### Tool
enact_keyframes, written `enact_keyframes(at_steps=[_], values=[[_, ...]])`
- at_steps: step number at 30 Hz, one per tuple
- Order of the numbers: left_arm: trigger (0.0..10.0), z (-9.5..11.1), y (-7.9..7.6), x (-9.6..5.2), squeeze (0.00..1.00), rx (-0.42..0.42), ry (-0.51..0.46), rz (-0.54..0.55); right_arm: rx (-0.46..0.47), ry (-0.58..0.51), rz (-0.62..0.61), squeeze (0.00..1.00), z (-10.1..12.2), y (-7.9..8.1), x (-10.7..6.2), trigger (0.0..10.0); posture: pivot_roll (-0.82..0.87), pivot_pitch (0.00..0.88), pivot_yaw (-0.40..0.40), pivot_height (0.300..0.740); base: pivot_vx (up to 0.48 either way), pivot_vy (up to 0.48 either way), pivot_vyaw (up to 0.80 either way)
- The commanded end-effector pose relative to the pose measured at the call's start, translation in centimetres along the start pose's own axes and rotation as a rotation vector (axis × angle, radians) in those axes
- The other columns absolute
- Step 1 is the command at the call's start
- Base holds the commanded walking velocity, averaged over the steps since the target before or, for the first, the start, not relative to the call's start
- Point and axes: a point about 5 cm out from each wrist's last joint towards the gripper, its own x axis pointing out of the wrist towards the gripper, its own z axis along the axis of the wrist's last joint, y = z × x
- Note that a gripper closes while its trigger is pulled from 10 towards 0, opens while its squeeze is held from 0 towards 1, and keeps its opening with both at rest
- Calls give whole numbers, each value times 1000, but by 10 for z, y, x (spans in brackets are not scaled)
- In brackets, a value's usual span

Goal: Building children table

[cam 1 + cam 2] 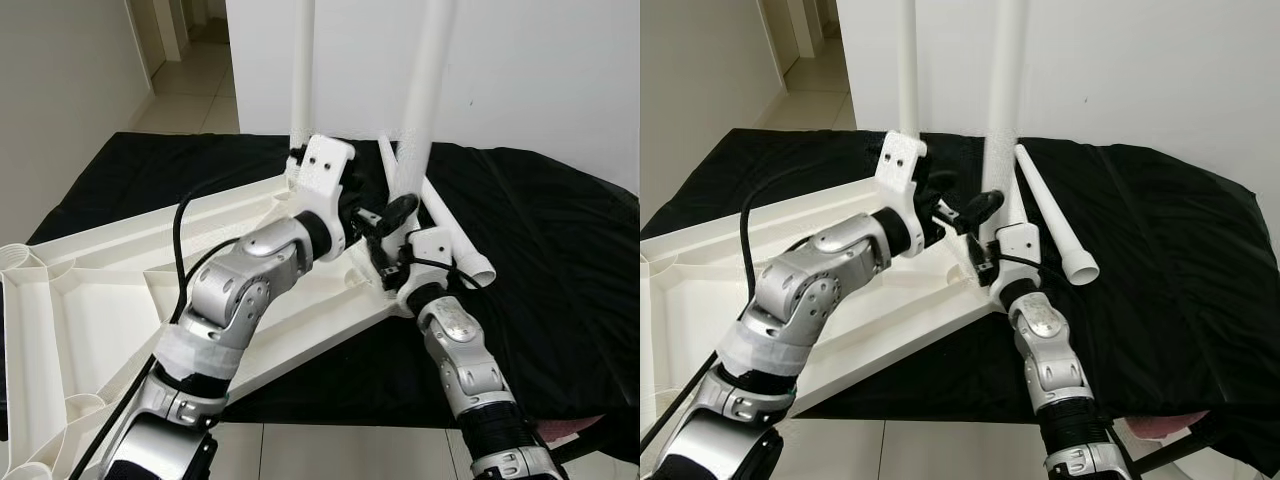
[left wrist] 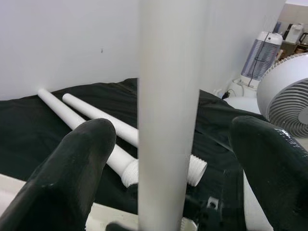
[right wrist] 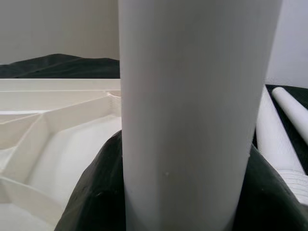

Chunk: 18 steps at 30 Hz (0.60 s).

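An upturned white table top (image 1: 110,290) lies on a black cloth (image 1: 560,260). Two white legs stand upright in its right-hand corners, one far and one near. My left gripper (image 1: 385,215) is open, its fingers (image 2: 72,178) standing either side of the near leg (image 2: 168,96) with gaps. Lower down, my right gripper (image 1: 388,272) is shut on the same leg (image 3: 192,110) near its base, the black fingers (image 3: 96,197) hugging it. Two loose legs (image 2: 91,130) lie on the cloth beyond.
A white wall (image 1: 540,70) rises just behind the cloth. A corridor floor (image 1: 190,80) opens at the far left. A white fan (image 2: 288,96) and a tower appliance (image 2: 262,57) stand off to the side. The table top overhangs the cloth's near edge.
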Motion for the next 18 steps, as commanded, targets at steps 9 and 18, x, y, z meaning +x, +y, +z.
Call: enact_keyframes(at_steps=[9, 18], values=[[10000, 13, -7, 7, 0, 5, -23, -246, 9, -9, 191, 0, -1, 23, -9, 10000, -84, 0, 14, 740, 0, 0, 0], [0, 18, -3, 9, 0, -13, -49, -264, -9, -4, 142, 0, -2, 15, -14, 10000, -118, 0, 47, 740, 0, 0, 0]])
